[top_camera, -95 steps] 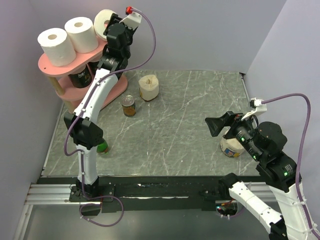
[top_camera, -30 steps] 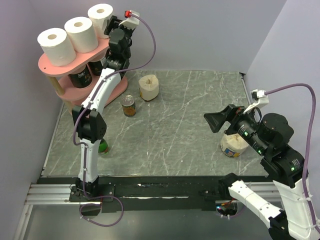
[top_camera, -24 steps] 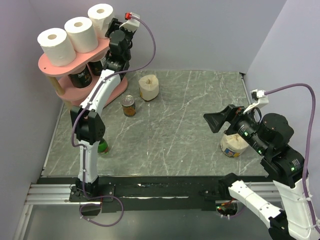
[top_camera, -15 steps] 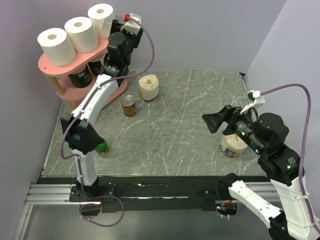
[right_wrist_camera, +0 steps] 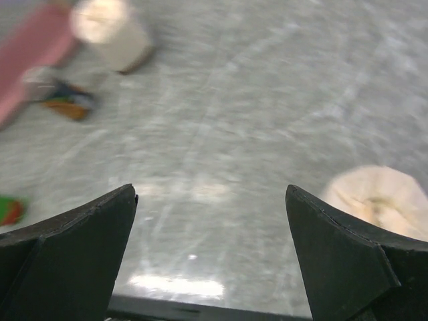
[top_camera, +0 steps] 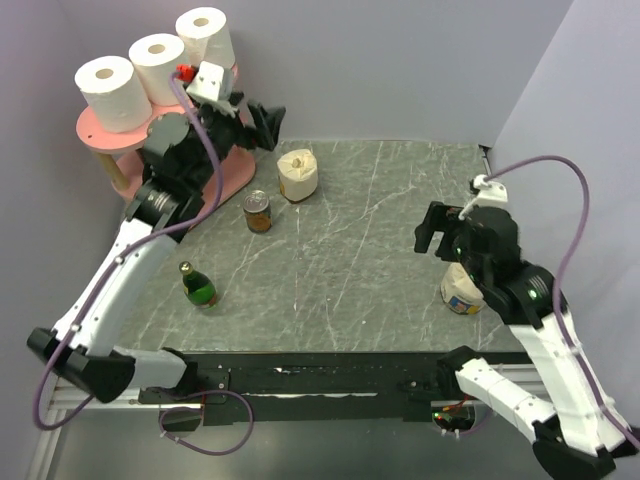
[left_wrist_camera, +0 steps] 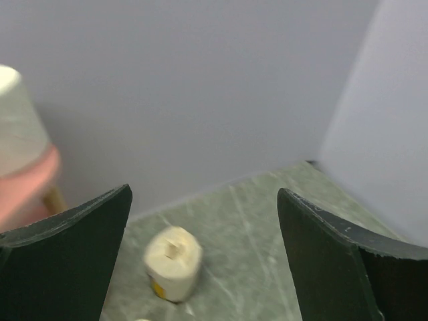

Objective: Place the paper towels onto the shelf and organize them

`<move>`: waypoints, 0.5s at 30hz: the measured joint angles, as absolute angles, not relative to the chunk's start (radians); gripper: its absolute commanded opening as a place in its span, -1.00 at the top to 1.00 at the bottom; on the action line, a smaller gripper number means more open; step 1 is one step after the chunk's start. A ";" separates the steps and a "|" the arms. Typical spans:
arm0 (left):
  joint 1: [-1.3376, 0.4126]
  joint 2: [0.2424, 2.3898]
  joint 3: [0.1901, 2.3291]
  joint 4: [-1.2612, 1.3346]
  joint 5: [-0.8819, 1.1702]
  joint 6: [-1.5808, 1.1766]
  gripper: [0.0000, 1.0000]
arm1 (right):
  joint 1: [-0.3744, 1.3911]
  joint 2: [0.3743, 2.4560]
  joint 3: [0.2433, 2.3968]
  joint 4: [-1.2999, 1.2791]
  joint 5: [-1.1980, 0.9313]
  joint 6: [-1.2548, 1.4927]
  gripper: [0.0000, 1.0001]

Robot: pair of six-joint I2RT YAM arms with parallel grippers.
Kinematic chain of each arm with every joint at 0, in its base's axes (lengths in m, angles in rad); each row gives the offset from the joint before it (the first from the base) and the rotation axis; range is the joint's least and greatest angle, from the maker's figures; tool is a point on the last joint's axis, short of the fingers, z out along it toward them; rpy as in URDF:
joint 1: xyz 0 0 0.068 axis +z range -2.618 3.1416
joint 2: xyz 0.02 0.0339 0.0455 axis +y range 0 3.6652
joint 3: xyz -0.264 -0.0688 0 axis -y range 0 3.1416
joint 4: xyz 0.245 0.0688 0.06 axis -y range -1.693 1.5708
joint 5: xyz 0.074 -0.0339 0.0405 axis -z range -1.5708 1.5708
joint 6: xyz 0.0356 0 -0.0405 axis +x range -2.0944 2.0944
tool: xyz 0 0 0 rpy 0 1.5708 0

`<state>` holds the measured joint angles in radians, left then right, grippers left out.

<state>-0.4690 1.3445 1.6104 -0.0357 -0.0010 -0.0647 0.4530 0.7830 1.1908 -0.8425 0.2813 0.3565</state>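
Observation:
Three white paper towels (top_camera: 105, 90) (top_camera: 160, 65) (top_camera: 205, 35) stand in a row on the top board of the pink shelf (top_camera: 110, 135). A fourth roll (top_camera: 298, 173) stands on the table right of the shelf and also shows in the left wrist view (left_wrist_camera: 172, 262). A fifth roll (top_camera: 462, 290) sits beside the right arm and also shows in the right wrist view (right_wrist_camera: 381, 200). My left gripper (top_camera: 268, 125) is open and empty, in the air between the shelf and the fourth roll. My right gripper (top_camera: 430, 230) is open and empty, above the table left of the fifth roll.
A labelled can (top_camera: 258, 212) stands in front of the fourth roll. A green bottle (top_camera: 198, 285) stands near the left arm. Dark cans (top_camera: 160, 155) sit on the shelf's middle tier. Walls close in the left, back and right sides.
My left gripper let go of the third roll, which now stands upright on the top board. The left arm drew back and to the right. My right gripper tipped down slightly.

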 measured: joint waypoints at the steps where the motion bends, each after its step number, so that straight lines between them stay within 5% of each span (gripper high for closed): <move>1: -0.473 1.313 1.573 -0.041 0.020 -0.095 -0.93 | 0.443 0.814 1.191 -0.860 0.309 0.361 -0.99; 15: -0.554 1.120 1.075 -0.155 0.038 -0.194 -0.93 | 0.075 1.110 1.026 -0.895 0.248 0.378 -0.70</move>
